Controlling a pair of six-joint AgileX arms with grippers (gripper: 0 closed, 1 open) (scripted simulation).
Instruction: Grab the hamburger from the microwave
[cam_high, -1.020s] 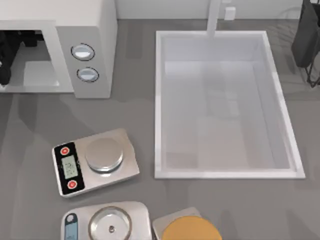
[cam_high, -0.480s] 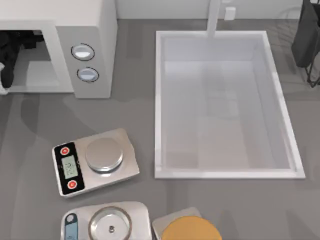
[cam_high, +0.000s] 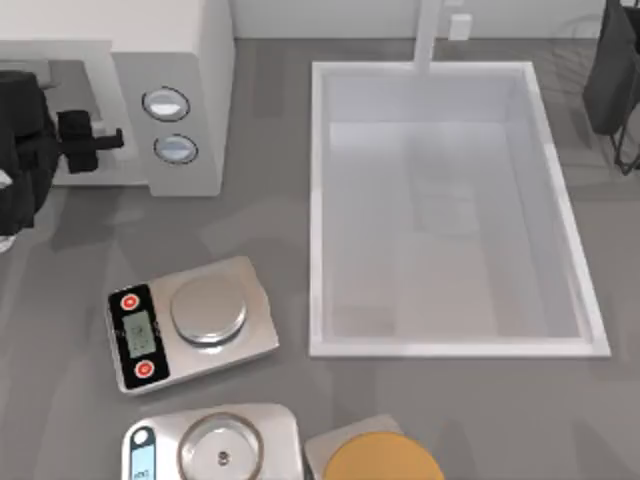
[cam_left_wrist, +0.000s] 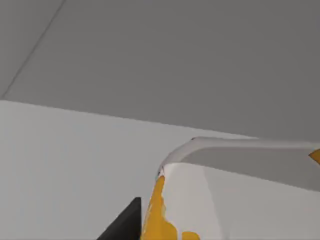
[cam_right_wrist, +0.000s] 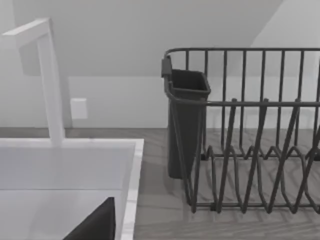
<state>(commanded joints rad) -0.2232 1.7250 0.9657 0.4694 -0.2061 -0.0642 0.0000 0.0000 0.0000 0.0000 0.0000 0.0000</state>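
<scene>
The white microwave (cam_high: 170, 60) stands at the table's back left, with two round knobs on its side panel. My left arm (cam_high: 25, 150) hangs in front of the microwave's opening at the left edge of the top view. In the left wrist view the hamburger (cam_left_wrist: 190, 205), cream-white with orange patches, sits very close, held against a black finger (cam_left_wrist: 125, 225) of my left gripper (cam_left_wrist: 165, 225). My right arm (cam_high: 610, 80) is parked out of the top view, facing the back right corner.
A big white sink basin (cam_high: 320, 200) with a faucet (cam_right_wrist: 50, 80) takes up the middle and right. Two kitchen scales (cam_high: 190, 320) (cam_high: 215, 445) and a flat orange disc (cam_high: 385, 460) lie at the front left. A dark dish rack (cam_right_wrist: 250, 130) stands at the back right.
My left arm has drawn back out of the microwave cavity and now hangs in front of its opening, hiding part of it. The right arm has not moved.
</scene>
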